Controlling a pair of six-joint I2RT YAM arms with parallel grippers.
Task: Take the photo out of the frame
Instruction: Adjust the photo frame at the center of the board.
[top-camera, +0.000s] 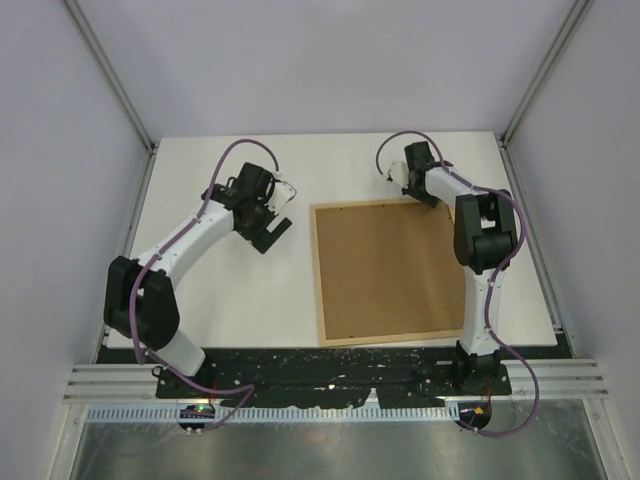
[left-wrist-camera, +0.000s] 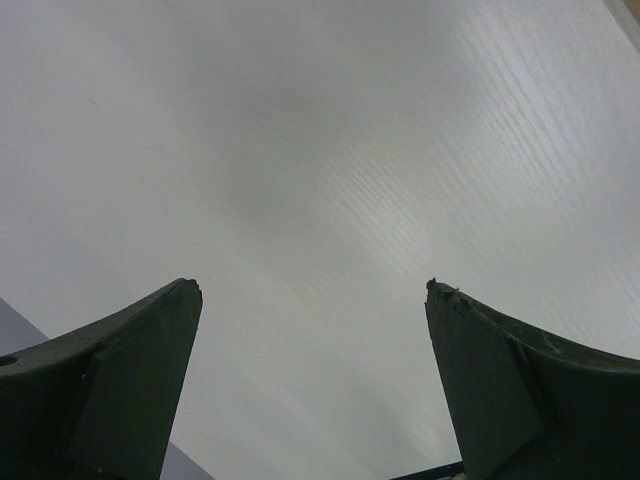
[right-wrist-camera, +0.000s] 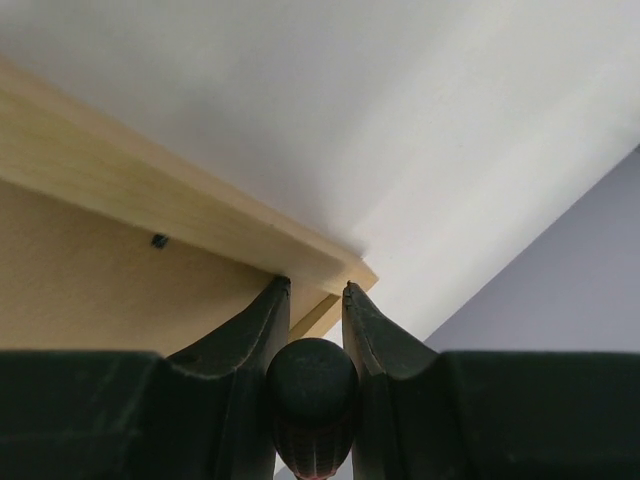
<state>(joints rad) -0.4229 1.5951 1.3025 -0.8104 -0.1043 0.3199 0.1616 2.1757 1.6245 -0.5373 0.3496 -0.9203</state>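
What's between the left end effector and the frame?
Only a bare stretch of white table separates the left end effector from the frame; the top external view shows it.

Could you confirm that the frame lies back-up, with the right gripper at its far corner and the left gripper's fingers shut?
Not quite: the fingers of the left gripper are wide open, as the left wrist view shows. The frame does lie back-up, with the right gripper at its far corner.

No text, label, brand, number or sign can be read in any view. Nothing legible stands on the brown back of the frame (top-camera: 390, 270) or on the white bench (top-camera: 240, 300).
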